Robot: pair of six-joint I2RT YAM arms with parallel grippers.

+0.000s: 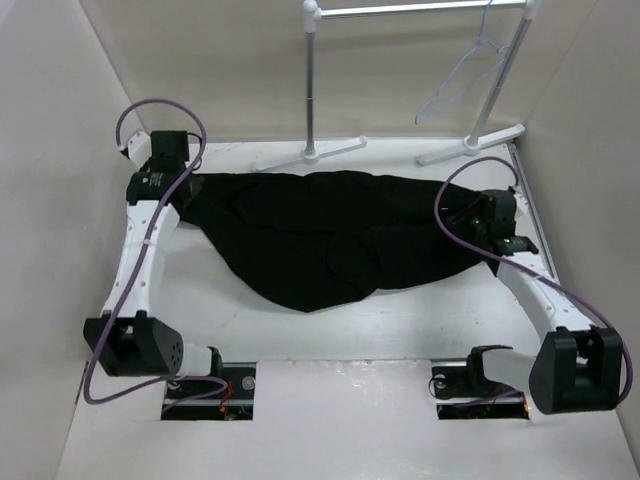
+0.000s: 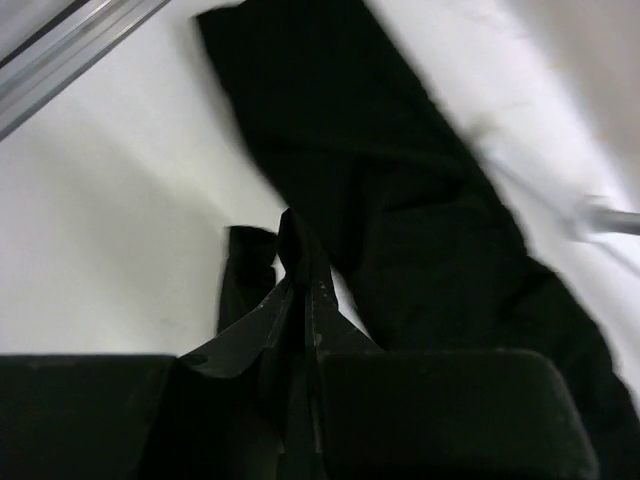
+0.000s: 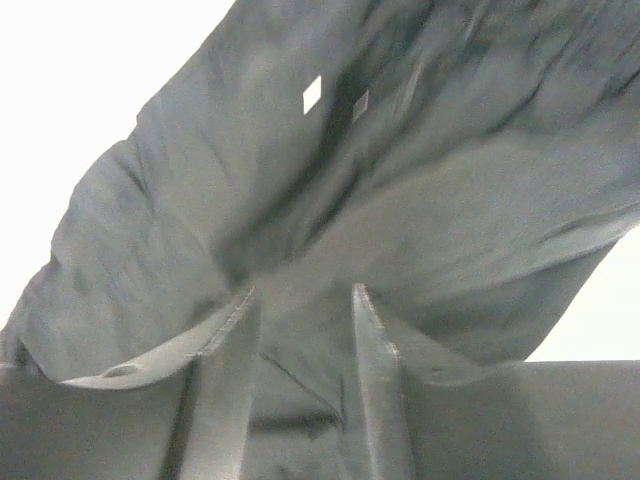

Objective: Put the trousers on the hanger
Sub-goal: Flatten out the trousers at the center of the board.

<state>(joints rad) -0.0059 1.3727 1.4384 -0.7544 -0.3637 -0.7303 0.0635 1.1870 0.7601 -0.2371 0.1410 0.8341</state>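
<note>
The black trousers [image 1: 320,240] lie stretched across the table from left to right, sagging toward the front in the middle. My left gripper [image 1: 170,185] is at their left end; the left wrist view shows it [image 2: 298,285] shut on a fold of the black fabric [image 2: 400,200]. My right gripper [image 1: 485,228] is at their right end; in the right wrist view its jaws [image 3: 302,290] stand a little apart with bunched trouser fabric [image 3: 400,170] loose beyond them. The pale hanger [image 1: 462,80] hangs from the rack's rail at the back right, apart from both grippers.
The white garment rack [image 1: 312,90] stands at the back, its feet on the table just behind the trousers. White walls close in on the left, right and back. A metal rail [image 2: 70,50] runs along the table's left edge.
</note>
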